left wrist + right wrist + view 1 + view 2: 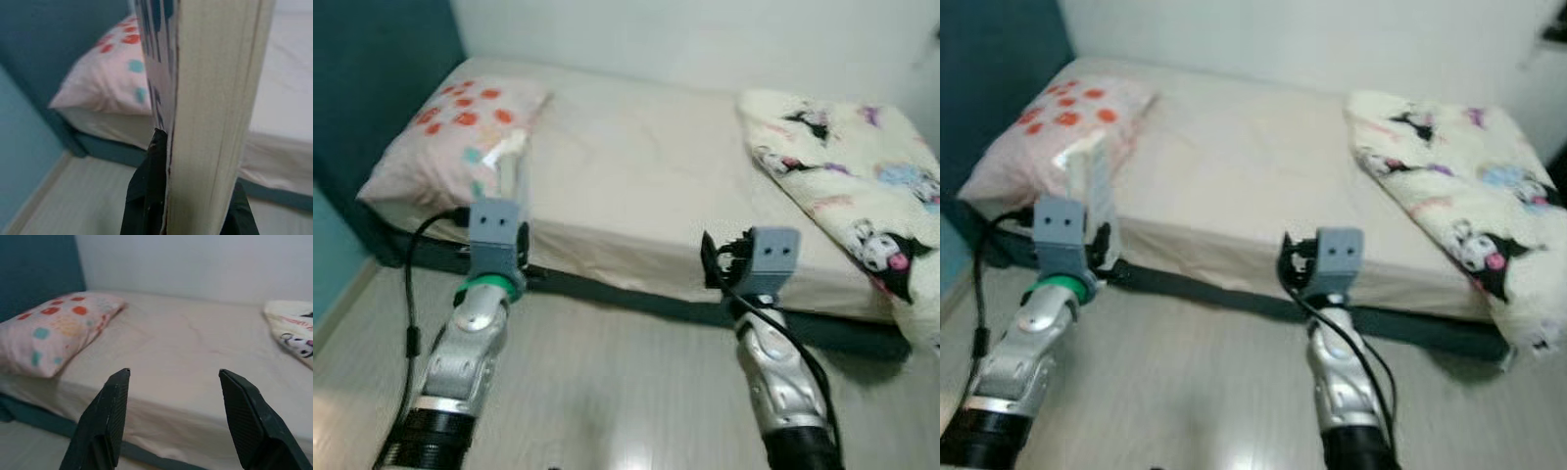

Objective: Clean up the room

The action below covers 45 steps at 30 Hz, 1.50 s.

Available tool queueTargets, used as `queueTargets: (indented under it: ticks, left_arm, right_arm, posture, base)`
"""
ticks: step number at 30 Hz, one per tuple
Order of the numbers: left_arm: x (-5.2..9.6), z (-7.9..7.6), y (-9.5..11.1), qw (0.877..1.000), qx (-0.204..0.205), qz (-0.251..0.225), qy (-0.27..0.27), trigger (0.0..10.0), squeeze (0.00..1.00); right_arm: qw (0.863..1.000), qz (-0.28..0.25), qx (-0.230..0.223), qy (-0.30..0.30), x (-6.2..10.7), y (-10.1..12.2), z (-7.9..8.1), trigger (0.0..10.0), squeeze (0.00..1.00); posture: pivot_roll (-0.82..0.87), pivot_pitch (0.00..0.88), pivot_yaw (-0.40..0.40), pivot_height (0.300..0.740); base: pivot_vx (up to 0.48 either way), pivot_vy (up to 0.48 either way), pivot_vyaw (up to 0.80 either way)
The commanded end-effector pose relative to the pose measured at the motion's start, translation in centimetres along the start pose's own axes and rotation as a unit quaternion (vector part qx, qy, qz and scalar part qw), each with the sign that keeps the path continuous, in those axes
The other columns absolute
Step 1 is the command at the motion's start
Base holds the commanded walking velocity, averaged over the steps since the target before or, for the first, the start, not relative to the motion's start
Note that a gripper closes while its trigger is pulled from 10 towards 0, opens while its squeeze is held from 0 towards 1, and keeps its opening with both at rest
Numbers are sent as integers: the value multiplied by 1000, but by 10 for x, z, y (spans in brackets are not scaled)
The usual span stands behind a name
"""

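My left gripper is shut on a thick book, held upright with its cream page edges facing the wrist camera. From the head the book stands above my left wrist, in front of the bed's near left corner. My right gripper is open with nothing between its fingers, and it points at the bare cream sheet of the bed. Both arms are raised over the floor just short of the bed's edge.
A pink pillow with red and teal spots lies at the bed's left end. A cream blanket with cartoon prints is bunched at the right end. A dark teal wall stands left. Pale wood floor lies below me.
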<state>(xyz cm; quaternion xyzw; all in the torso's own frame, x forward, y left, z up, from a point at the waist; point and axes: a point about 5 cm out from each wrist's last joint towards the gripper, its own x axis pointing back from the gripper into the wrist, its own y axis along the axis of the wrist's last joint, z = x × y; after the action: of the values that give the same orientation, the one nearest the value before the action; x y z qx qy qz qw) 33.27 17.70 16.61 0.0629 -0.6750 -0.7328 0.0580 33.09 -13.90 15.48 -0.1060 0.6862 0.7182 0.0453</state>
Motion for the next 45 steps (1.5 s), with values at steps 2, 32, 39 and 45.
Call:
queueTargets:
  ticks: [2,32,39,45]
  left_arm:
    - [1,-7,4,1000,-2,-8,-11,10000,0]
    - [-2,-5,3,1000,-17,-10,-14,10000,0]
    - [-1,-9,0,997,-54,-11,-57,10000,0]
    - [2,-17,-5,981,-124,-17,-145,10000,0]
  right_arm:
    - [1000,8,-5,-12,3,-4,-8,10000,0]
    - [1000,11,-4,-13,5,-5,-8,10000,0]
    - [1000,17,-1,-26,4,-7,-11,10000,0]
    - [999,25,-1,-30,4,-9,-12,10000,0]
  posture:
    - [-14,70,15,740]
    - [-12,74,16,740]
    - [-12,73,16,740]
    - [-14,72,17,740]
  base:
    - [454,0,0]
    - [452,0,0]
    - [450,0,0]
    - [450,0,-618]
